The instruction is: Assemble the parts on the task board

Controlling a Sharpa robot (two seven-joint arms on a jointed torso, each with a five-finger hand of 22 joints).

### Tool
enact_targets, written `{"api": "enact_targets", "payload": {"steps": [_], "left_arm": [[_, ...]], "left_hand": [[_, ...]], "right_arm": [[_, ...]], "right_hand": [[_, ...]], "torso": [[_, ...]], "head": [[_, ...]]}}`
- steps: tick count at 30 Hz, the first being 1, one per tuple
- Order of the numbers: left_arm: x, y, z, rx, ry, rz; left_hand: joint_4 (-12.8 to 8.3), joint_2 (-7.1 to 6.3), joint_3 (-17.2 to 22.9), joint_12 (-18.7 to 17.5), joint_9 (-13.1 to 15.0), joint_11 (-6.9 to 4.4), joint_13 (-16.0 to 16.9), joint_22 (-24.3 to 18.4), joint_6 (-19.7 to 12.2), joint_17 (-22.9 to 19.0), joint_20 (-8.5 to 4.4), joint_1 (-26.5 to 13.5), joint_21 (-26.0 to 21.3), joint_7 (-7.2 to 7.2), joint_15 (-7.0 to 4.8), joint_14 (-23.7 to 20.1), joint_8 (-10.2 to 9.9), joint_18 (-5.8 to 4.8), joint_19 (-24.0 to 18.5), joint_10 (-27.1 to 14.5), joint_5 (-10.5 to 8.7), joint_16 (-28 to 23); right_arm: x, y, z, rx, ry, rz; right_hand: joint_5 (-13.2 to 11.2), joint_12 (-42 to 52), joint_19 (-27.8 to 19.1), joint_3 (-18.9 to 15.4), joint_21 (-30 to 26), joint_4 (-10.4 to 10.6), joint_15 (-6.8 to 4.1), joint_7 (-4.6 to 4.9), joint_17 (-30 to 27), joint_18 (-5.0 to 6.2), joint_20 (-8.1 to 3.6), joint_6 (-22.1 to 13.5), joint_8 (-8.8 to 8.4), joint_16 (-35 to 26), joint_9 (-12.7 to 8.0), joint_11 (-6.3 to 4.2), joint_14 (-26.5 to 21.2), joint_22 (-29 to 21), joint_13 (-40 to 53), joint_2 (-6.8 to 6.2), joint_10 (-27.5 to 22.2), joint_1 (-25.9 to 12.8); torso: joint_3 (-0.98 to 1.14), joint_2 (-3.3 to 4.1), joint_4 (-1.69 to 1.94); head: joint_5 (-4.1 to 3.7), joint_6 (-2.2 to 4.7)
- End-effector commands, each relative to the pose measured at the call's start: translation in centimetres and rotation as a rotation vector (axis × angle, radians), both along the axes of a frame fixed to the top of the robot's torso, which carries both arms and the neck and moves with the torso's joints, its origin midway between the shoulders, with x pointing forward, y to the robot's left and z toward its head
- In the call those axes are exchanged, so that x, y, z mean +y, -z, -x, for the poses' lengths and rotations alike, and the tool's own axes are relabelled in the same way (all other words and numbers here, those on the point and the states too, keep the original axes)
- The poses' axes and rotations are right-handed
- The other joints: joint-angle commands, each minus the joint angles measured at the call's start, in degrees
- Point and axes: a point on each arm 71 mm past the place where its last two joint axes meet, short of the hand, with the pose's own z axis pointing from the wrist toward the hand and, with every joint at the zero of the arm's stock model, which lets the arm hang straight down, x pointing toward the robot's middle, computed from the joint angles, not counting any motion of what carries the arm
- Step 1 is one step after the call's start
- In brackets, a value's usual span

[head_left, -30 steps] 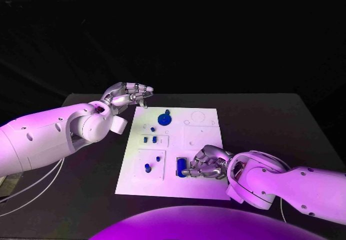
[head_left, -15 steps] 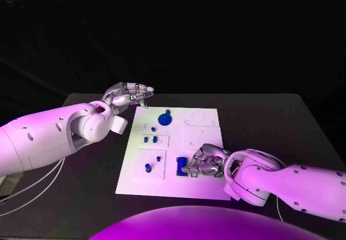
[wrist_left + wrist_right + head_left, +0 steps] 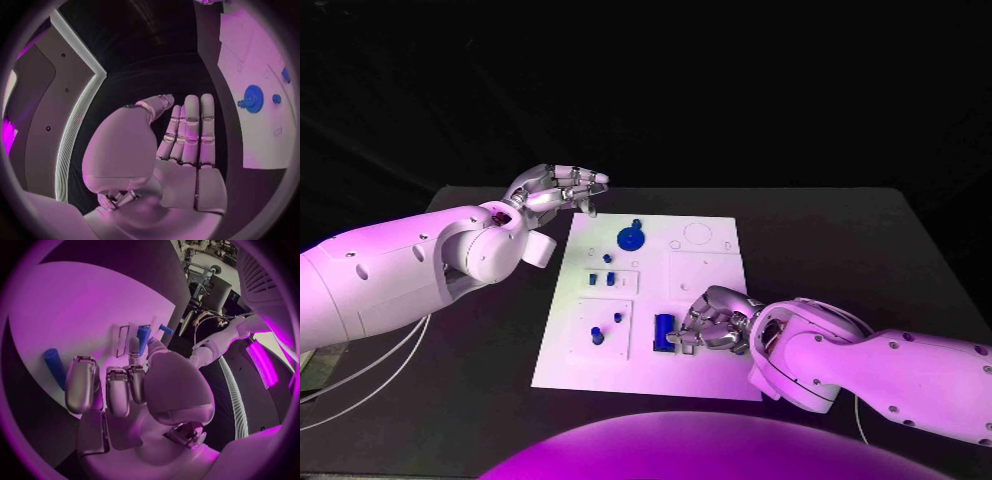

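We read no writing anywhere. Nearest, our right hand (image 3: 711, 322) hovers over the task board (image 3: 711, 270), fingers (image 3: 133, 349) curled against a blue block (image 3: 664, 331); whether they grip it, we cannot tell. Farther left, our left hand (image 3: 557, 188) hovers off the board's far corner, fingers loosely together, empty, beside the blue gear (image 3: 630, 238).

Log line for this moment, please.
left hand: off board, empty | right hand: at blue block | task board: blue gear seated

A black table (image 3: 848, 240) stands in purple light, its far edge meeting a fully dark backdrop. Thin pale cables (image 3: 365, 370) trail off its near left side.
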Motion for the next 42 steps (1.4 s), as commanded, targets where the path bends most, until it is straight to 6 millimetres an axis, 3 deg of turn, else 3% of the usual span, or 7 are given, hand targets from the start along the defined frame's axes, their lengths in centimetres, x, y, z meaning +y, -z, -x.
{"api": "enact_targets", "payload": {"steps": [1, 9, 16, 19, 28, 35, 42], "left_arm": [[-0.2, -0.1, 0.1, -0.003, 0.014, 0.010], [-0.1, -0.1, 0.1, -0.003, 0.012, 0.009], [-0.1, -0.1, 0.0, -0.005, 0.010, 0.009], [-0.1, -0.1, 0.0, -0.006, 0.010, 0.009], [-0.1, -0.1, 0.0, -0.006, 0.012, 0.010], [-0.2, -0.1, 0.0, -0.006, 0.015, 0.011], [-0.2, -0.1, 0.0, -0.006, 0.015, 0.011]], "left_hand": [[0.1, 0.21, -0.1, -0.2, -0.1, 0.09, -0.1, -0.1, -0.4, 0.1, 0.39, -0.2, -0.1, 0.09, 0.24, 0.0, 0.4, 0.80, 0.0, -0.5, 0.21, 0.3], [0.1, 0.21, -0.1, -0.2, -0.1, 0.09, -0.1, -0.1, -0.4, 0.1, 0.39, -0.2, -0.1, 0.09, 0.24, 0.0, 0.4, 0.80, 0.0, -0.5, 0.21, 0.3], [0.1, 0.21, -0.1, -0.2, -0.1, 0.09, -0.1, -0.1, -0.4, 0.1, 0.39, -0.2, -0.1, 0.09, 0.24, 0.0, 0.4, 0.80, 0.0, -0.5, 0.21, 0.3], [0.1, 0.21, -0.1, -0.2, -0.1, 0.09, -0.1, -0.1, -0.4, 0.1, 0.39, -0.2, -0.1, 0.09, 0.24, 0.0, 0.4, 0.80, 0.0, -0.5, 0.21, 0.3], [0.2, 0.24, -0.1, -0.2, -0.1, 0.10, -0.1, -0.1, -0.5, 0.1, 0.41, -0.2, -0.2, 0.09, 0.25, 0.0, 0.4, 0.80, 0.0, -0.5, 0.22, 0.3], [0.2, 0.24, -0.1, -0.2, -0.1, 0.10, -0.1, -0.1, -0.5, 0.1, 0.41, -0.2, -0.2, 0.09, 0.25, 0.0, 0.4, 0.80, 0.0, -0.5, 0.22, 0.3], [0.2, 0.24, -0.1, -0.2, -0.1, 0.10, -0.1, -0.1, -0.5, 0.1, 0.41, -0.2, -0.2, 0.09, 0.25, 0.0, 0.4, 0.80, 0.0, -0.5, 0.22, 0.3]], "right_arm": [[0.1, -0.1, 0.1, -0.014, -0.012, 0.000], [-0.9, -1.4, 0.1, -0.064, 0.006, -0.059], [-3.7, -3.3, -0.8, -0.127, 0.049, -0.060], [-5.4, -3.6, -1.0, -0.156, 0.070, -0.026], [-9.7, -3.3, -0.7, -0.227, 0.127, 0.092], [-10.2, -2.0, 0.2, -0.236, 0.127, 0.152], [-9.4, -0.7, 0.9, -0.213, 0.110, 0.169]], "right_hand": [[0.1, 0.0, 1.3, 0.1, -0.1, -0.4, -0.19, -0.02, 11.3, -0.79, -0.36, -0.1, -0.24, 0.2, 0.1, -0.22, 5.4, 10.9, 10.7, -0.47, 4.3, 0.2], [0.1, -0.9, 1.0, 0.7, -1.0, -0.4, 0.04, 0.49, 10.8, -0.66, -0.26, -1.4, -1.19, 0.1, -0.1, 0.15, 5.3, 10.7, 10.2, -1.58, 4.0, 2.2], [0.1, -1.3, 0.9, 1.2, -1.3, -0.4, 0.80, 1.65, 10.3, -0.65, 0.29, -3.8, -2.54, -0.1, -0.1, 1.11, 5.2, 10.6, 10.1, -2.80, 3.8, 4.0], [0.0, 0.3, 1.1, 1.1, -0.7, -0.3, 0.61, 1.01, 10.5, -0.71, 0.35, -2.1, -0.80, 0.0, 1.6, 0.70, 5.2, 10.8, 11.1, -3.31, 4.3, 4.3], [-0.1, -0.1, 1.2, 0.4, -0.2, 0.0, 0.64, 1.21, 10.7, -0.81, 0.34, -2.9, -0.88, 0.0, 2.6, 0.81, 5.3, 10.9, 10.9, -4.28, 4.1, 3.7], [0.0, -1.2, 0.9, -0.1, -1.3, 0.1, 0.69, 1.23, 10.0, -0.61, 0.39, -2.8, -0.95, -0.2, 3.1, 0.85, 5.1, 10.6, 10.2, -4.59, 3.8, 2.8], [0.0, -1.7, 0.7, -0.5, -1.8, 0.1, 0.76, 1.39, 9.6, -0.52, 0.44, -3.3, -1.57, -0.3, 3.2, 0.97, 5.0, 10.5, 9.9, -4.59, 3.6, 2.0]], "torso": [[0.02, 0.02, -0.01], [0.01, -0.03, -0.08], [-0.01, -0.16, -0.14], [-0.04, -0.16, -0.12], [-0.06, -0.13, -0.30], [0.02, -0.05, -0.08], [-0.01, 0.00, -0.04]], "head": [[-0.02, 0.01], [-0.37, 0.01], [-1.13, 0.01], [-1.60, 0.01], [-2.17, 0.01], [-2.30, 0.01], [-2.45, 0.01]]}}
